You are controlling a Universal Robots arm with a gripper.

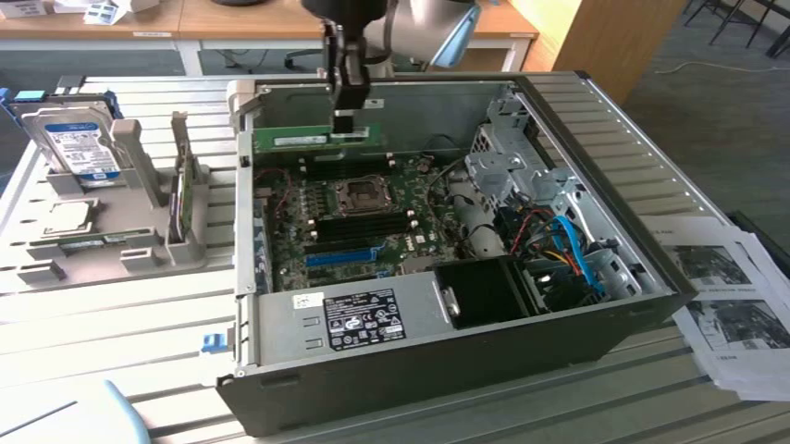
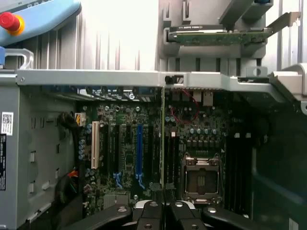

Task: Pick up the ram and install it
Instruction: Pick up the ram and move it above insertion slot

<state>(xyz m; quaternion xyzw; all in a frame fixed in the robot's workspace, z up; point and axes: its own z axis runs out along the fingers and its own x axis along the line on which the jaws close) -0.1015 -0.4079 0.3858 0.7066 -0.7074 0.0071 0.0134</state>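
Observation:
The ram [image 1: 302,140] is a long green stick held level above the far part of the open computer case [image 1: 617,305]. My gripper [image 1: 348,125] comes down from above and is shut on the stick near its end on the exterior view's right. In the wrist view the ram [image 2: 164,139] shows edge-on as a thin line running out from between my fingertips [image 2: 149,209], over the motherboard [image 2: 201,134]. It hangs beside the CPU socket [image 2: 201,175] and the dark memory slots [image 2: 172,158], well above the board.
A bright blue slot [image 1: 339,256] lies on the motherboard's near part. A grey holder [image 1: 111,231] at the exterior view's left carries a silver hard drive [image 1: 74,139] and a board [image 2: 220,37]. Papers [image 1: 728,296] lie at the right. A red stop button [image 2: 9,21] sits beyond the case.

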